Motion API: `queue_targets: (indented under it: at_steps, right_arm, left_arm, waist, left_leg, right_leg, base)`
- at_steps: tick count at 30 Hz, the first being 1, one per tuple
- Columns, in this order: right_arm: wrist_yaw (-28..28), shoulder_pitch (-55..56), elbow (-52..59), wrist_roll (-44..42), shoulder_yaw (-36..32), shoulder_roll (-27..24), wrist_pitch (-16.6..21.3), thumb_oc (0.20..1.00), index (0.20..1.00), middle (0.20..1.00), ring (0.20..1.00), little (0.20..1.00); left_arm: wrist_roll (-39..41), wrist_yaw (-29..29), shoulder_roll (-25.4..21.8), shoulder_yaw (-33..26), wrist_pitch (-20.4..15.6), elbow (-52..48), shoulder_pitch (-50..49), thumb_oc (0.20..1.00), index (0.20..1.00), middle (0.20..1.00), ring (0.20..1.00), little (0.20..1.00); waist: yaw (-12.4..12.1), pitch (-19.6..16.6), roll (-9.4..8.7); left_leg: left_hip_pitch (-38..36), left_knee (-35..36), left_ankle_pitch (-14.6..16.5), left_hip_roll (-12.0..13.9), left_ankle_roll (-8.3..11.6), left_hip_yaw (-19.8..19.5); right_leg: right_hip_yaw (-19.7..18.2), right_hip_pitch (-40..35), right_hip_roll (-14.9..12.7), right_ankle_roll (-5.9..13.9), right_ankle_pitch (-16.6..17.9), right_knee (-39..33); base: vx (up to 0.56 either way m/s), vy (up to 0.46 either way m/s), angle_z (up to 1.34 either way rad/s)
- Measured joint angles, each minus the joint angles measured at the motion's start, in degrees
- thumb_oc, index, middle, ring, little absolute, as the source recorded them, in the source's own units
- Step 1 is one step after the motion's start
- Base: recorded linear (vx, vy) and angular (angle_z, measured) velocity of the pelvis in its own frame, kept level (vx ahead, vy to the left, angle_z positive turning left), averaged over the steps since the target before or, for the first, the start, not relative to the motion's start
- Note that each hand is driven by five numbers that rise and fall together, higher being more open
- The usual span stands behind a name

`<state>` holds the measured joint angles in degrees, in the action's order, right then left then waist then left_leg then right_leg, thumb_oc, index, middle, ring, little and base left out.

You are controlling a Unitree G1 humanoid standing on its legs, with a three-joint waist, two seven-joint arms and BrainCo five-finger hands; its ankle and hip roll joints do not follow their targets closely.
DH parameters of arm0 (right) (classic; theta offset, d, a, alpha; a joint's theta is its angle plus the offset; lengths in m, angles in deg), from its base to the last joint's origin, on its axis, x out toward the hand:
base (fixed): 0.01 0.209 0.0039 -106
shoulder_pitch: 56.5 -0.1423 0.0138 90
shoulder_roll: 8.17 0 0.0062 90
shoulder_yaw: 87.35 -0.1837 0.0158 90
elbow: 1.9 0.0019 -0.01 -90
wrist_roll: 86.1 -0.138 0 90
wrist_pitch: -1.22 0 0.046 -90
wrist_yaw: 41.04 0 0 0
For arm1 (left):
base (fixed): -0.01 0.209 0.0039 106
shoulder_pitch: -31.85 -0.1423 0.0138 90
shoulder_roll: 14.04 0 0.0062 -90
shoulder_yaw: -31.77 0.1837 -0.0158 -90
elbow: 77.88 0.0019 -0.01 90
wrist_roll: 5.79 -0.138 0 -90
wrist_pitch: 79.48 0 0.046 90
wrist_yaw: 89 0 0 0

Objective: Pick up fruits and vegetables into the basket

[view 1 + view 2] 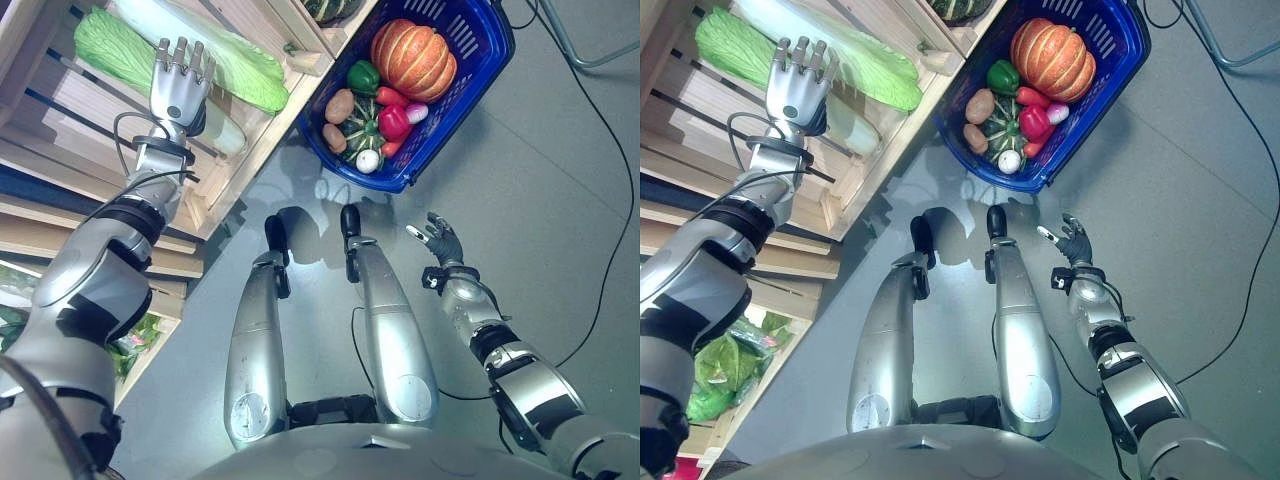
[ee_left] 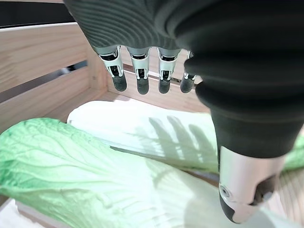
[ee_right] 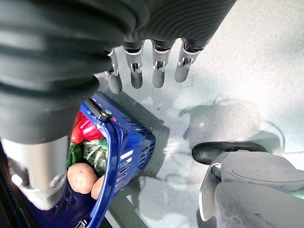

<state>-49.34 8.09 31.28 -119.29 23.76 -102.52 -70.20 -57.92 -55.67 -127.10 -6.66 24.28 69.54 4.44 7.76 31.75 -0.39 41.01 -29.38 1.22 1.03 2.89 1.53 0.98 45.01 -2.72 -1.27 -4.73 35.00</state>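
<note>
Right hand (image 1: 440, 240) hangs empty, fingers relaxed, near the blue basket (image 1: 470, 90) of vegetables. Far left, left hand (image 1: 180, 85) hovers spread-fingered over a cabbage (image 1: 120, 50) in the wooden crate (image 1: 255, 140).

1. The two eye views look steeply down from the robot's head, a slight sideways offset apart; both share the blue basket (image 1: 478, 75) on the grey floor (image 1: 560, 200) and the wooden crate (image 1: 262, 140) of napa cabbage (image 1: 120, 50).
2. The left wrist view looks along the left hand (image 2: 137, 71), very close above the cabbage.
3. The right wrist view looks along the right hand (image 3: 142, 66), downward at the basket's rim and floor.
</note>
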Motion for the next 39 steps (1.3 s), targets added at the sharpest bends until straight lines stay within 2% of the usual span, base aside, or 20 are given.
queue_targets:
  at_steps: [7, 12, 15, 20, 26, 36, 39]
  right_arm:
    - [0.09, 0.79, 0.71, 0.03, -0.11, -0.83, 0.09, 1.0, 1.0, 1.0, 1.0, 1.0]
    - [0.0, 3.14, 3.2, 0.04, -0.13, -1.03, 0.27, 1.0, 1.0, 1.0, 1.0, 1.0]
    - [0.0, 3.16, 3.35, 0.03, -0.39, -0.98, 0.25, 1.0, 1.0, 1.0, 1.0, 1.0]
    - [-0.14, 3.64, 4.48, 0.04, -1.14, -0.99, 0.2, 1.0, 1.0, 1.0, 1.0, 1.0]
    - [-0.09, 3.7, 4.29, 0.07, -1.17, -0.98, 0.28, 1.0, 1.0, 1.0, 1.0, 1.0]
    - [-0.44, 3.67, 4.46, 0.07, -1.19, -0.97, 0.41, 1.0, 1.0, 1.0, 1.0, 1.0]
    - [-0.5, 3.54, 4.45, 0.06, -1.19, -0.92, 0.44, 1.0, 1.0, 1.0, 1.0, 1.0]
  left_arm:
    - [-2.03, 0.64, -3.27, -0.08, -0.8, -3.34, 0.13, 1.0, 1.0, 1.0, 1.0, 1.0]
    - [-5.07, 1.51, -9.69, -0.05, -3.87, -12.38, 0.18, 1.0, 1.0, 1.0, 1.0, 1.0]
    - [-6.64, -0.59, -11.23, -0.05, -5.31, -13.89, 0.29, 1.0, 1.0, 1.0, 1.0, 1.0]
    - [-8.89, -2.98, -11.43, 0.19, -6.78, -13.92, -0.36, 1.0, 1.0, 1.0, 1.0, 1.0]
    - [-11.01, -4.15, -11.52, 0.42, -10.28, -13.84, -0.58, 1.0, 1.0, 1.0, 1.0, 1.0]
    - [-11.01, -8.89, -11.5, 0.91, -10.26, -13.16, -0.81, 1.0, 1.0, 1.0, 1.0, 1.0]
    - [-10.92, -8.93, -10.53, 1.63, -10.19, -10.25, -0.76, 1.0, 1.0, 1.0, 1.0, 1.0]
  waist:
    - [-0.16, 0.0, 0.0]
    - [-0.97, 0.0, 0.0]
    - [-1.44, 0.0, 0.0]
    - [-1.92, 0.0, 0.0]
    - [-2.13, 0.0, 0.01]
    - [-2.03, 0.0, 0.01]
    - [-1.65, 0.0, 0.01]
  left_leg:
    - [1.0, 0.15, 0.03, -0.04, -0.02, 0.09]
    - [0.86, 0.4, -0.22, -0.06, 0.0, -0.23]
    - [0.78, 0.67, -0.18, -0.15, 0.12, -0.21]
    - [0.94, 0.76, -0.23, -0.12, 0.07, -0.22]
    - [1.44, 0.62, -0.25, -0.16, 0.05, -0.19]
    - [2.72, 0.38, -0.31, -0.13, 0.04, -0.12]
    - [3.72, -0.51, -0.32, -0.12, -0.16, -0.13]
  right_leg:
    - [0.1, 1.01, -0.38, 0.22, -0.14, 0.01]
    - [0.9, 0.73, -0.58, -0.04, -0.51, 0.13]
    - [1.04, 0.68, -0.67, -0.02, -0.53, 0.11]
    - [1.28, 0.68, -0.76, 0.05, -0.64, 0.11]
    - [1.48, 1.03, -0.95, 0.13, -0.89, 0.31]
    - [1.87, 2.39, -1.49, -0.04, -1.39, 1.15]
    - [1.89, 3.21, -1.39, -0.01, -1.4, 1.48]
  base:
    - [0.01, -0.003, 0.0]
    - [0.02, -0.019, 0.05]
    - [0.02, -0.018, 0.04]
    - [0.02, -0.014, 0.04]
    - [0.01, -0.001, 0.01]
    - [0.0, 0.002, 0.01]
    - [0.0, 0.0, 0.0]
